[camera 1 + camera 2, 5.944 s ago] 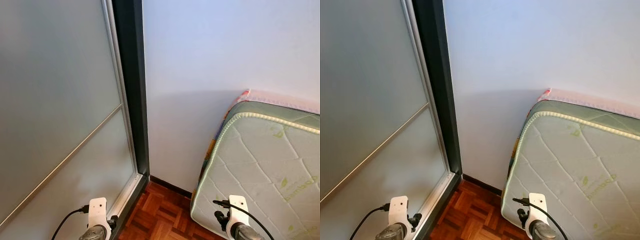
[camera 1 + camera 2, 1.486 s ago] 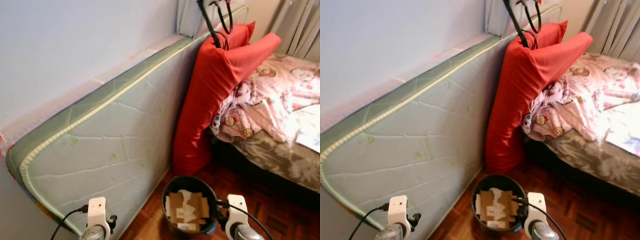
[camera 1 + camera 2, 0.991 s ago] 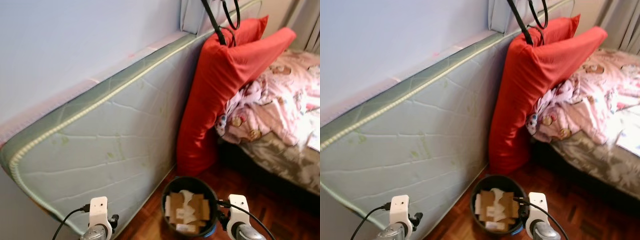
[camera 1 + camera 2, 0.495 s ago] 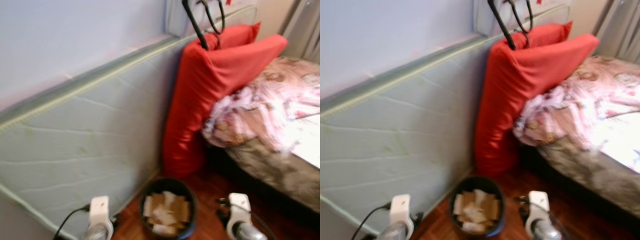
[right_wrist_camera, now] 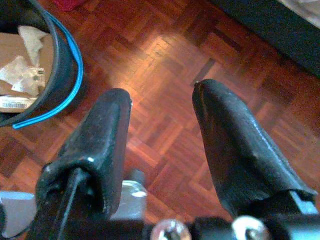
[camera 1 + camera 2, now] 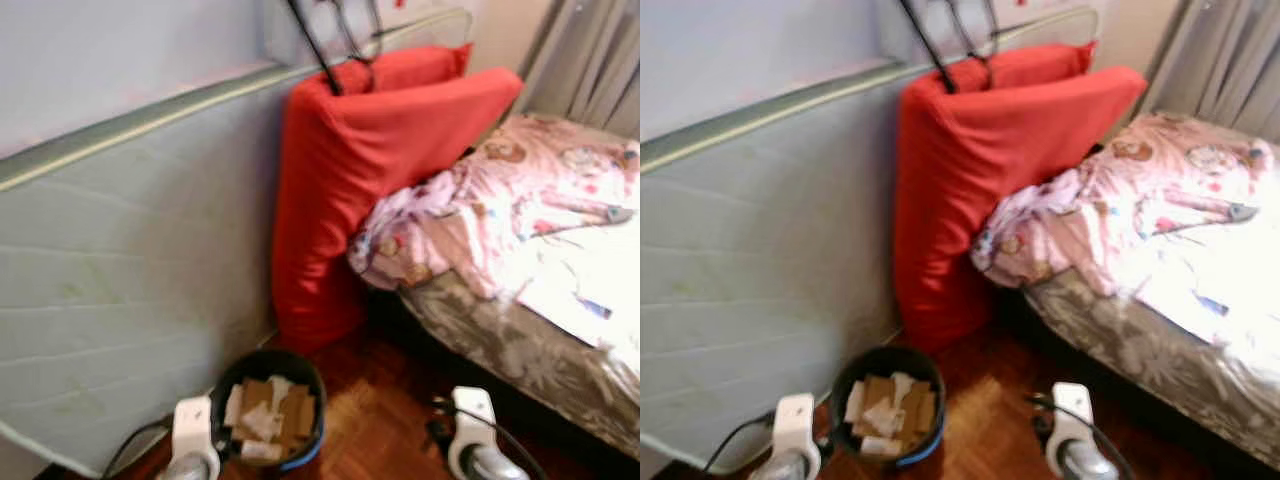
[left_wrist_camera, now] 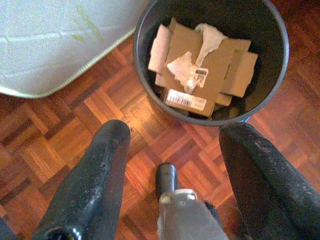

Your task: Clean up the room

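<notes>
A bedroom with parquet floor (image 5: 165, 65): a mattress (image 6: 110, 290) leans on the wall beside a red cushion (image 6: 370, 170). The black bin (image 7: 210, 60) of cardboard stands just ahead of the left gripper (image 7: 172, 150), nearer than the right gripper (image 5: 162, 125); both gape empty.

Bare reddish parquet floor (image 6: 990, 420) open at 6 o'clock, a passable strip between the round black waste bin (image 6: 886, 370) of cardboard scraps at 7 o'clock and the dark bed base (image 6: 1120, 385) at 4 o'clock. Blocked at 9 o'clock by the pale green quilted mattress (image 6: 750, 260) leaning upright on the wall; blocked at 12 o'clock by the big red cushion (image 6: 980, 170). Pink rumpled blanket (image 6: 1110, 215) spilling over the bed at 2 o'clock.
</notes>
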`<state>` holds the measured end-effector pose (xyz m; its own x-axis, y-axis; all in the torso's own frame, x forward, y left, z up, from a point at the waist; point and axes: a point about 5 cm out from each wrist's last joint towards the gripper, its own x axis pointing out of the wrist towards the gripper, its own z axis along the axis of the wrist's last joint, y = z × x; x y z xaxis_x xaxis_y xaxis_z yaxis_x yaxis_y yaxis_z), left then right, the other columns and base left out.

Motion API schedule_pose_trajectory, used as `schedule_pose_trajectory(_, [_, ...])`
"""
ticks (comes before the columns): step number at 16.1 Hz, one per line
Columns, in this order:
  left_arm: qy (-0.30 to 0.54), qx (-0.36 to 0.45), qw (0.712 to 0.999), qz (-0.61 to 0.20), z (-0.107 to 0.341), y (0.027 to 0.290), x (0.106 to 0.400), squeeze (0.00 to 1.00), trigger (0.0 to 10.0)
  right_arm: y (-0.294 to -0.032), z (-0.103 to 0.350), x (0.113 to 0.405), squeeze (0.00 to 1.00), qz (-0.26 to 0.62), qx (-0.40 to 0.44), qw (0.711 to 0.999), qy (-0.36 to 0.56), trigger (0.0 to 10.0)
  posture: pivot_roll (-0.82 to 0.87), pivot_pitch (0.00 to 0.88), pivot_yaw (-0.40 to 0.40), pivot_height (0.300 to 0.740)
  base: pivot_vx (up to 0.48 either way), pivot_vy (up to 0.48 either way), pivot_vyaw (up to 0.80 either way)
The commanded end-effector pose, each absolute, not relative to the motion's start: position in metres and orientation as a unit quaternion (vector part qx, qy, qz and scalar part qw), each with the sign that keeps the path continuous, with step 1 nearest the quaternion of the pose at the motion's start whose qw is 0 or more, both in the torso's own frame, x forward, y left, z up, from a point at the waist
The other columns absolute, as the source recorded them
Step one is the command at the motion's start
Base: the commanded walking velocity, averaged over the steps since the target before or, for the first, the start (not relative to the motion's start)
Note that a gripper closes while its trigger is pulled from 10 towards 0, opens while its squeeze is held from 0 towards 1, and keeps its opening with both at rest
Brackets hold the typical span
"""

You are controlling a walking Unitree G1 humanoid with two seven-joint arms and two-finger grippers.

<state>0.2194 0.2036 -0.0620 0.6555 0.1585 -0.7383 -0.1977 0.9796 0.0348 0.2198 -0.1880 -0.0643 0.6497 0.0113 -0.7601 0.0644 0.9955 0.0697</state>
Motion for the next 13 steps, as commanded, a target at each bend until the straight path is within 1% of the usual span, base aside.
schedule_pose_trajectory(1, [0.391, -0.061, 0.915, 0.082, -0.0739, 0.2015, 0.1939, 0.00, 10.0, -0.2021, -0.0516, 0.2378, 0.00, 0.004, 0.015, 0.903, 0.429, 10.0, -0.03, 0.000, -0.097, 0.736, 0.000, -0.424, 0.00])
schedule_pose_trajectory(2, [0.391, -0.061, 0.915, 0.082, -0.0739, 0.2017, 0.1937, 0.00, 10.0, -0.2026, -0.0513, 0.2380, 0.00, 0.008, 0.004, 0.903, 0.430, 10.0, -0.03, 0.000, -0.097, 0.736, 0.000, -0.428, 0.00])
schedule_pose_trajectory(13, [0.391, -0.061, 0.915, 0.082, -0.0739, 0.2017, 0.1937, 0.00, 10.0, -0.2026, -0.0513, 0.2380, 0.00, 0.008, 0.004, 0.903, 0.430, 10.0, -0.03, 0.000, -0.097, 0.736, 0.000, -0.428, 0.00])
